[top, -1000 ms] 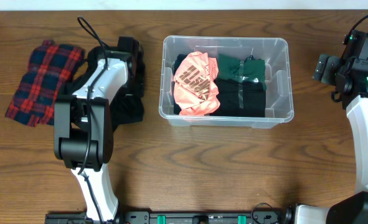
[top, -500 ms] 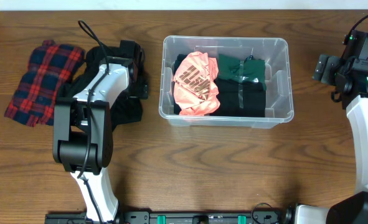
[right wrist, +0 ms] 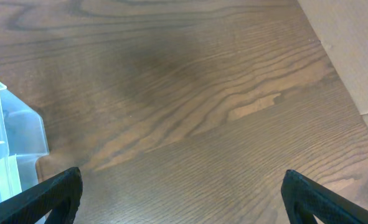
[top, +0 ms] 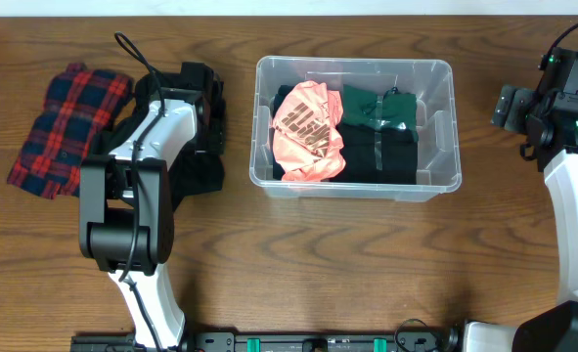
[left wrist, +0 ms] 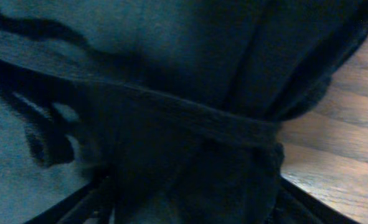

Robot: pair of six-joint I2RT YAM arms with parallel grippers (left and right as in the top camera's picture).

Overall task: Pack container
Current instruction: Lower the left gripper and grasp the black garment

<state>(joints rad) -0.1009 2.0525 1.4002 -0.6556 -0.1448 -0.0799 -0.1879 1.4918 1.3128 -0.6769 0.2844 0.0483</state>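
Standing at mid-counter, the clear rectangular plastic container (top: 446, 128) is lidless, upright, and squared to the edges of the brown wood-grain counter (top: 367, 254). It lies between the two arms, nearer the left one.

Contents of the container:
- A crumpled salmon-pink garment with dark print (top: 306, 132) fills the left part.
- A folded dark green garment (top: 377, 106) lies at the upper right, touching the pink one.
- A black folded garment (top: 381, 156) lies below the green one, along the near wall.

Outside the container, a loose black garment (top: 199, 168) lies on the counter just beside its left wall, largely covered by the left arm. A red and navy plaid cloth (top: 68, 127) lies further left, and its right edge meets the black garment.

The left end effector (left wrist: 187, 199) is down on the loose black garment. In the left wrist view dark fabric fills nearly the whole frame. The jaws stand wide apart at the lower corners, with a bunched fold between them but nothing clamped.

The right end effector (right wrist: 182, 186) hangs over bare counter, well to the right of the container. Its jaws are spread wide and hold nothing. One corner of the container shows at the left edge of the right wrist view.
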